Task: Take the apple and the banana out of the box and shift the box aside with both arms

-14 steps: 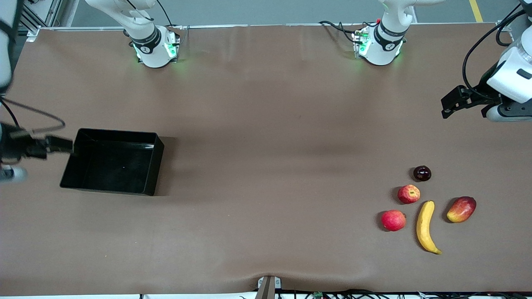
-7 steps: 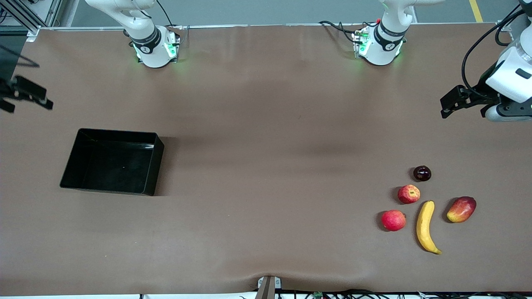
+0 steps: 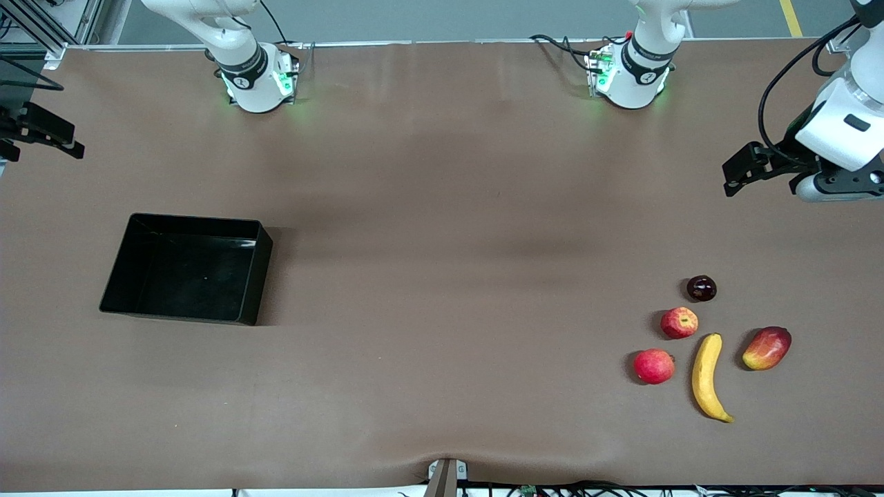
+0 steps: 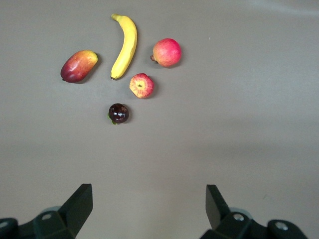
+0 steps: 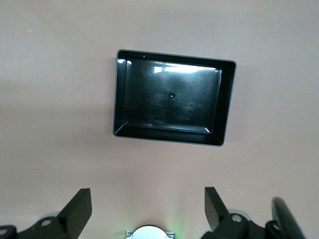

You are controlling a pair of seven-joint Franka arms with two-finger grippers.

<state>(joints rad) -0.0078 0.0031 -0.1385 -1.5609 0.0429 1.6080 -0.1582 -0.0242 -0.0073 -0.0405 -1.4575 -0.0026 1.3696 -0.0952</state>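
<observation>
Since a second ago: right claw (image 3: 41,134) withdraws from box (image 3: 186,269) to desk (image 3: 442,207) edge.
Front view: box empty; apple (image 3: 679,322), banana (image 3: 707,376) on desk toward left arm's end.
Wrist views: left claw (image 4: 149,206) over bare desk near the fruit, gaping, empty; right claw likewise, but near the box.

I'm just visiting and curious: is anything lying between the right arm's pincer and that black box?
Nothing visible does. The right pincer hangs open above bare table toward the right arm's end, and the empty box sits apart from it on the table. All the fruit, apple and banana included, lies at the left arm's end.
</observation>
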